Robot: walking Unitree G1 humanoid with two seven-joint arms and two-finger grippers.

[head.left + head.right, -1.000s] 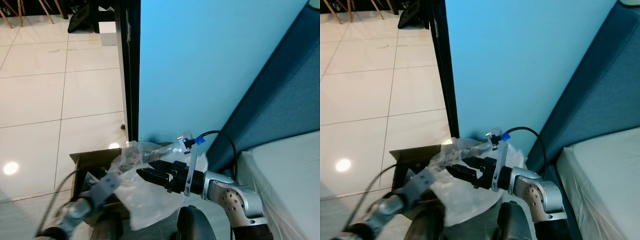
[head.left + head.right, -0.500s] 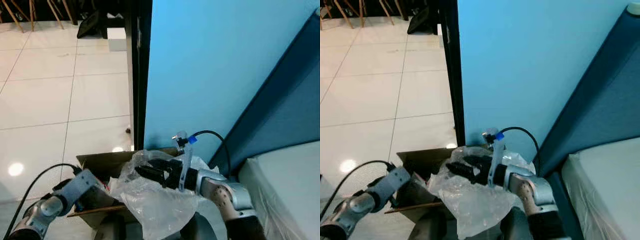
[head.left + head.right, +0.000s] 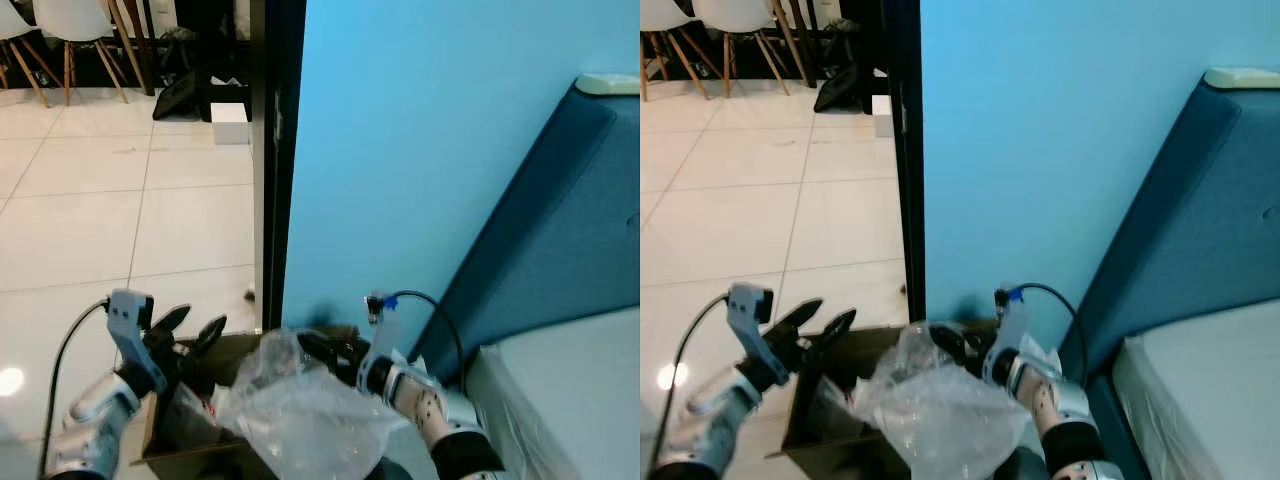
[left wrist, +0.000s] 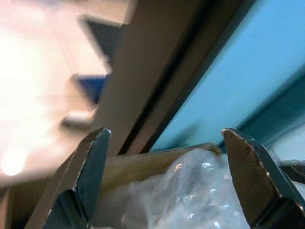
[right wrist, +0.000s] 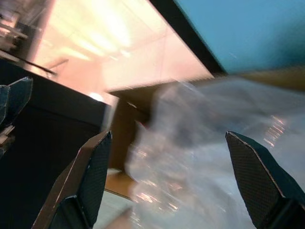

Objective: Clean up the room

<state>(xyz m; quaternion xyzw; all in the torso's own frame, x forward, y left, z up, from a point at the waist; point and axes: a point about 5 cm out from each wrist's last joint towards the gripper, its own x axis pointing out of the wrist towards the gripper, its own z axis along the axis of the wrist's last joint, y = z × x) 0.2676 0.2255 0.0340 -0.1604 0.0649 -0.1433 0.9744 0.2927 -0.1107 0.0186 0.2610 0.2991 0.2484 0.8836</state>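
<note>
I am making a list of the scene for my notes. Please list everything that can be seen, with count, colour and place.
cardboard box: one, brown, open, on the floor by the blue wall.
plastic bag: one, clear, crumpled, over the box's right side.
chairs: at least two, white with wooden legs, far across the tiled floor.
small box: one, white, on the far floor beside the door frame.
door frame: one, black, at the wall's edge.
headboard: one, dark blue, on the right.
mattress: one, white, lower right.
left gripper: open, above the box's left side.
right gripper: open, at the bag.
</note>
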